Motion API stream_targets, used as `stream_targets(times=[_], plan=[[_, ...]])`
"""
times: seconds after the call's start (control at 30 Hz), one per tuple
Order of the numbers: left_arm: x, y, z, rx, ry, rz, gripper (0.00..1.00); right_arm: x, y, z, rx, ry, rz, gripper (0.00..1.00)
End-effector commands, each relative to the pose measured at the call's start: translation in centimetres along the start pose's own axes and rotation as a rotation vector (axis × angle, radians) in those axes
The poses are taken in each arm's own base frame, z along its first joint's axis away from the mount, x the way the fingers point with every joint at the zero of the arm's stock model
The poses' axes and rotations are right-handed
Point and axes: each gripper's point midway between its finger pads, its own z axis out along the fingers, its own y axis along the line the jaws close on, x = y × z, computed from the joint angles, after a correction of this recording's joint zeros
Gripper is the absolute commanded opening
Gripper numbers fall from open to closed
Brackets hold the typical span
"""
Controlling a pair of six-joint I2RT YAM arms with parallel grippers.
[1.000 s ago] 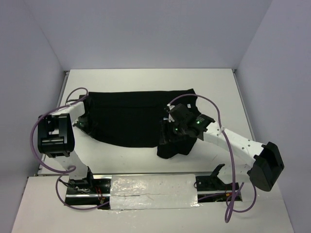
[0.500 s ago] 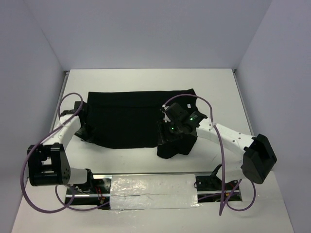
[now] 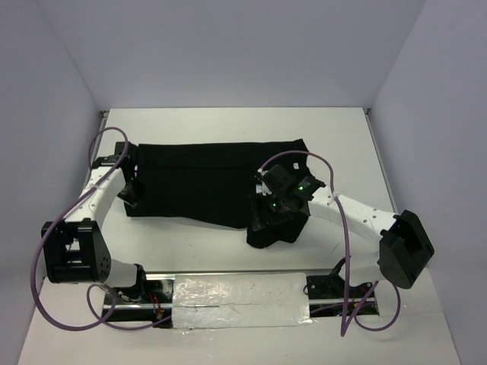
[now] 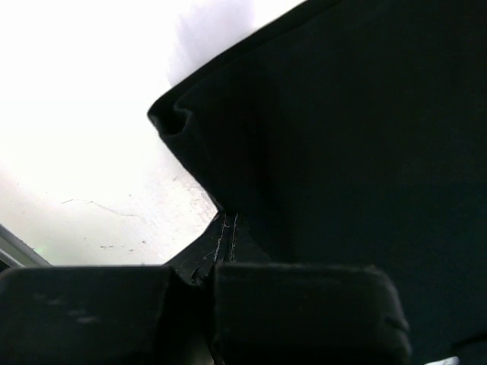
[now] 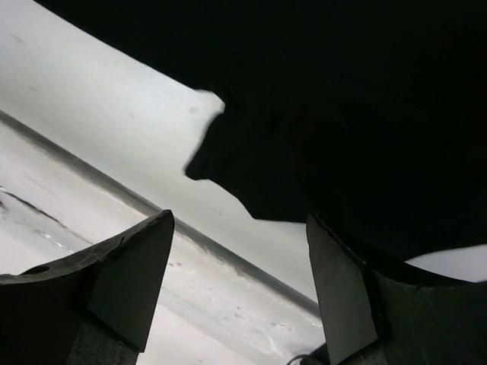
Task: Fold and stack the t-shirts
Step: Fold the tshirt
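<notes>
Shirt [image 3: 198, 179] runs sideways from my left hand [image 4: 214, 268], clamped on its edge, to my right hand [image 5: 237, 220], fingers apart.

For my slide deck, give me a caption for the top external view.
Black t-shirt spread on white table; left pincer shut on its left edge, right pincer open over the bunched right side.

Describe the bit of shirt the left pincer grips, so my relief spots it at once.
On the white table, the black t-shirt lies spread across the middle. Follow its left edge nearward to the left pincer, shut on the cloth. Unlike the bunched right end, this side is smooth.
</notes>
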Motion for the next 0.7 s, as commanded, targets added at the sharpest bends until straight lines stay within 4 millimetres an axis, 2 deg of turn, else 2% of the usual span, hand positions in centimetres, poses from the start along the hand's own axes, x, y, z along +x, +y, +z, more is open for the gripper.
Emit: stream_targets(times=[0.0, 0.1, 0.23, 0.33, 0.5, 0.67], plan=[[-1.3, -0.1, -0.7, -0.026, -0.041, 0.015, 0.0, 2.3, -1.3, -0.3, 0.037, 0.038, 0.014, 0.79], [-1.3, -0.1, -0.6, -0.036, -0.038, 0.026, 0.0, 3.5, -1.8, 0.6, 0.047, 0.054, 0.02, 0.79], [-1.4, -0.3, -0.3, -0.038, -0.041, 0.032, 0.0, 5.1, -4.3, 2.3, 0.18, 0.09, 0.13, 0.76], [-1.4, -0.7, -0.3, -0.026, -0.032, 0.038, 0.0, 5.5, -5.8, 2.1, 0.266, 0.043, 0.243, 0.77], [-1.2, -1.2, 0.0, -0.017, -0.016, 0.05, 0.0, 5.1, -5.7, 1.1, 0.222, -0.05, 0.313, 0.78], [-1.4, -1.5, 0.1, -0.013, -0.018, 0.066, 0.0, 7.4, -9.4, 0.7, 0.254, -0.047, 0.481, 0.78]])
